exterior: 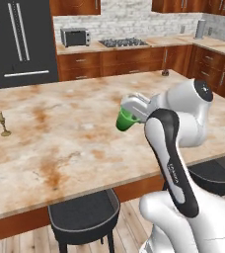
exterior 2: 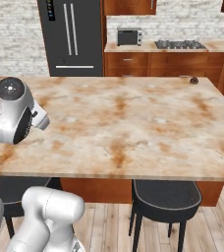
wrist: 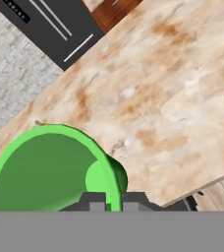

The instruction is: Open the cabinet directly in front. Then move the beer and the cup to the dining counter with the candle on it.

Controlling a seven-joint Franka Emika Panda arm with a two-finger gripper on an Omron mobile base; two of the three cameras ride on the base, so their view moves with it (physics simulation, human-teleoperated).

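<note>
My gripper (exterior: 130, 114) is shut on the rim of the bright green cup (exterior: 124, 121), which hangs tilted a little above the dining counter (exterior: 70, 148), right of its middle. In the hand view the cup (wrist: 45, 172) shows its open mouth, with the gripper (wrist: 113, 201) pinching its wall over the beige marble top (wrist: 173, 98). The thin brass candle (exterior: 4, 123) stands upright near the counter's left end, well apart from the cup. The beer is out of view.
Black round stools (exterior: 85, 215) (exterior 2: 165, 194) stand under the near edge. A small dark object (exterior: 165, 73) (exterior 2: 193, 80) lies at the counter's far right. Behind are a black fridge (exterior: 20, 39), a toaster oven (exterior: 75, 37), a stove (exterior: 123, 43) and reddish wall cabinets (exterior: 75, 6).
</note>
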